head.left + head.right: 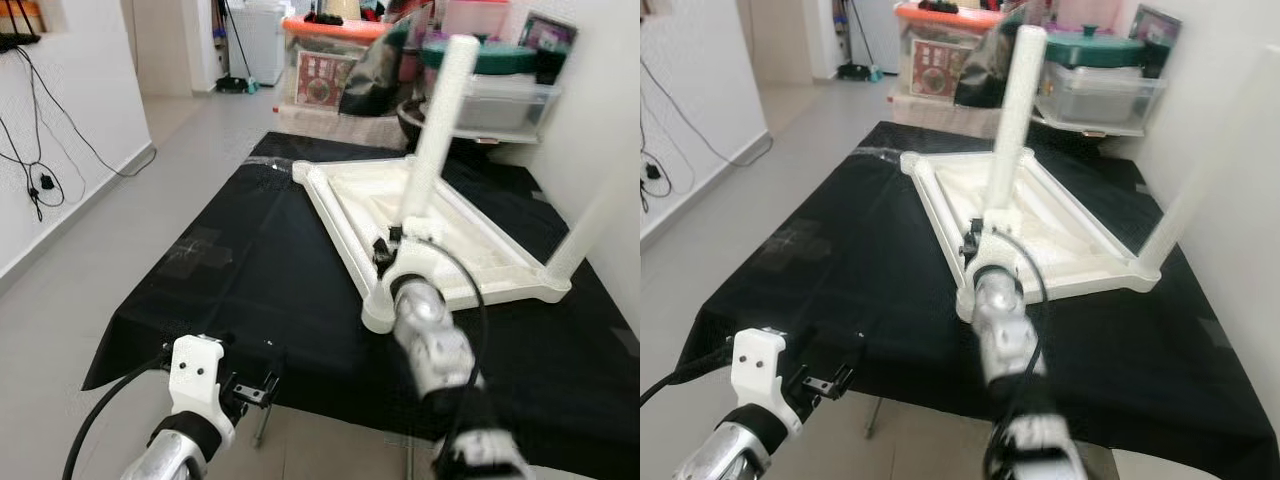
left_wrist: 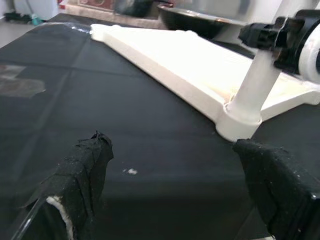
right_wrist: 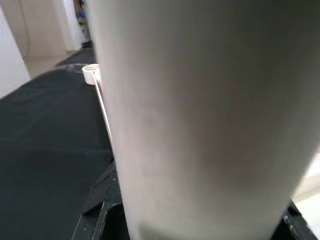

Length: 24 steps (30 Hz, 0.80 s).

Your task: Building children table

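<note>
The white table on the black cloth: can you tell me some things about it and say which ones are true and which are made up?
1. The white table top lies upside down on the black cloth. True.
2. The right gripper is at the near table leg. True.
3. The left gripper holds a leg. False: it is open with nothing in it, at the cloth's near edge.
4. The cloth is red. False: it is black.

Ahead of the left tool (image 1: 262, 388) lies bare black cloth (image 1: 250, 270); to its right the upturned white tabletop (image 1: 400, 215) and upright leg (image 1: 437, 125) block passage.
</note>
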Motion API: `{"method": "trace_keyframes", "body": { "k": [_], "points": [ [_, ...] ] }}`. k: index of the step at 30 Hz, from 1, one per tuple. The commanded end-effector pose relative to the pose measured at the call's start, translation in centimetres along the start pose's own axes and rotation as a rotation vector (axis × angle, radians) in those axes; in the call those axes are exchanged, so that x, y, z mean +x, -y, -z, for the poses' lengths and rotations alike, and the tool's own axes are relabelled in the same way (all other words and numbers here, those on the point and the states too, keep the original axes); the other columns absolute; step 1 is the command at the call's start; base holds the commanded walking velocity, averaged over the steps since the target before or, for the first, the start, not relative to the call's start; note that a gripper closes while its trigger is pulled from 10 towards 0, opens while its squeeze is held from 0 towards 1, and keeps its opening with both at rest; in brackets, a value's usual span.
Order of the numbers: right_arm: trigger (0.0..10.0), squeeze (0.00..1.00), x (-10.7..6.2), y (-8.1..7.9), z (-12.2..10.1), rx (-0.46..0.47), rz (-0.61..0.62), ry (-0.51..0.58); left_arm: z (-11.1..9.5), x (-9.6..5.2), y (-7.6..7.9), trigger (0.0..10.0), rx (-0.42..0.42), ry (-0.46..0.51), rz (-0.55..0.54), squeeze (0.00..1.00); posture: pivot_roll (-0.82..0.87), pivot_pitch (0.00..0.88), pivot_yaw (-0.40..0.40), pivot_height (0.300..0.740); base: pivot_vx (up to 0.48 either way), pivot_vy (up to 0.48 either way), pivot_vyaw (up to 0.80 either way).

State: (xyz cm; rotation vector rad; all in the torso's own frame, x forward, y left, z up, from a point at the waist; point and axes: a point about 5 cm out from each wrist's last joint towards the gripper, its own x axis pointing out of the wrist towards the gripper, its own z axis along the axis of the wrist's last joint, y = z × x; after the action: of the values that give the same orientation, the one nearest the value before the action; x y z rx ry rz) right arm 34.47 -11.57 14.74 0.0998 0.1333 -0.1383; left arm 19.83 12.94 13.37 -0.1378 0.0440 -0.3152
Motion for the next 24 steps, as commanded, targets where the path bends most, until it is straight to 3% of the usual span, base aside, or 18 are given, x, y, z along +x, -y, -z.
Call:
{"method": "trace_keyframes", "body": {
  "k": [1,4,11,12,14,15,24],
  "points": [
    [0.0,0.0,-0.4,0.9,2.1,-0.007,0.062,-0.096,-0.2,0.0,0.1,10.0,-0.004,0.004,0.005,0.0,0.19,0.0,-0.092,0.74,0.0,0.0,0.0],
    [0.0,0.0,0.6,2.3,0.2,-0.068,0.153,-0.003,-0.2,0.1,0.2,10.0,-0.009,0.005,0.002,0.0,0.19,0.0,-0.102,0.74,0.0,0.0,0.0],
    [0.0,0.0,1.1,2.9,-0.1,-0.087,0.2,0.002,-0.2,0.1,0.2,10.0,-0.013,0.007,-0.006,0.0,0.18,0.0,-0.101,0.74,0.0,0.0,0.0],
    [10.0,0.0,0.8,2.7,0.1,-0.087,0.186,-0.014,-0.1,0.1,0.2,10.0,-0.014,0.006,-0.005,0.0,0.18,0.0,-0.099,0.74,0.0,0.0,0.0],
    [10.0,0.0,0.4,2.5,0.2,-0.087,0.181,-0.028,-0.1,0.0,0.2,10.0,-0.015,0.005,-0.005,0.0,0.18,0.0,-0.099,0.74,0.0,0.0,0.0],
    [10.0,1.0,-0.1,2.3,0.0,-0.072,0.16,-0.012,-0.1,0.0,0.2,10.0,-0.016,0.004,-0.003,0.0,0.17,0.0,-0.095,0.74,0.0,0.0,0.0],
    [10.0,1.0,-1.5,3.0,-2.2,0.027,0.139,0.117,0.0,-0.1,0.1,10.0,-0.018,-0.001,-0.001,0.0,0.16,0.0,-0.09,0.74,0.0,0.0,0.0]
  ]
}}
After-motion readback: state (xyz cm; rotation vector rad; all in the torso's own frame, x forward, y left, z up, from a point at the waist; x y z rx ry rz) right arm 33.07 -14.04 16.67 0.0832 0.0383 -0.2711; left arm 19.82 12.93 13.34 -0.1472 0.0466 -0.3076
